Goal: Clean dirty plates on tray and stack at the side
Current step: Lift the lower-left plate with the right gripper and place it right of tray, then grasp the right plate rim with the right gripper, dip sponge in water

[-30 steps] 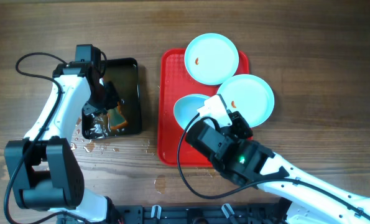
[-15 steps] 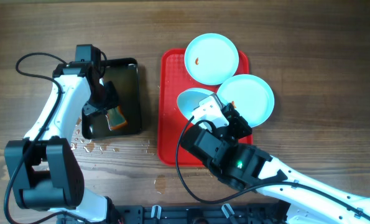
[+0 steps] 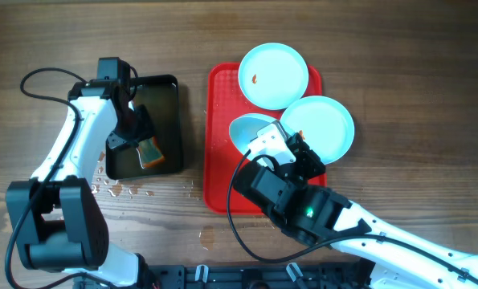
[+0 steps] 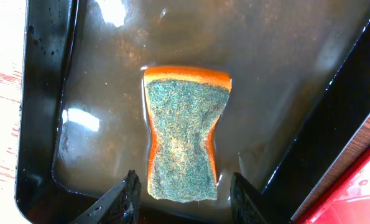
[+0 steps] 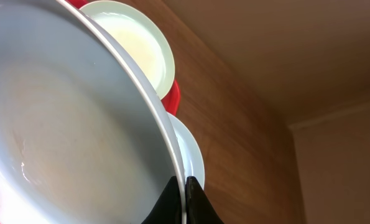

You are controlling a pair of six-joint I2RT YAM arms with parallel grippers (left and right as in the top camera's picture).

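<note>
Three plates [image 3: 273, 75] overlapping; sponge [image 4: 186, 132] in black tray [image 4: 45, 68].

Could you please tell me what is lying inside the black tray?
An orange sponge, green scouring face up, lies in shallow murky water in the black tray, its near end below the left gripper's open jaws. The tray floor beneath the sponge is covered.

pale blue plates [image 3: 273, 75], red tray [image 3: 216, 136], black tray [image 3: 162, 104], orange sponge [image 4: 186, 134] with speckled green top.
</note>
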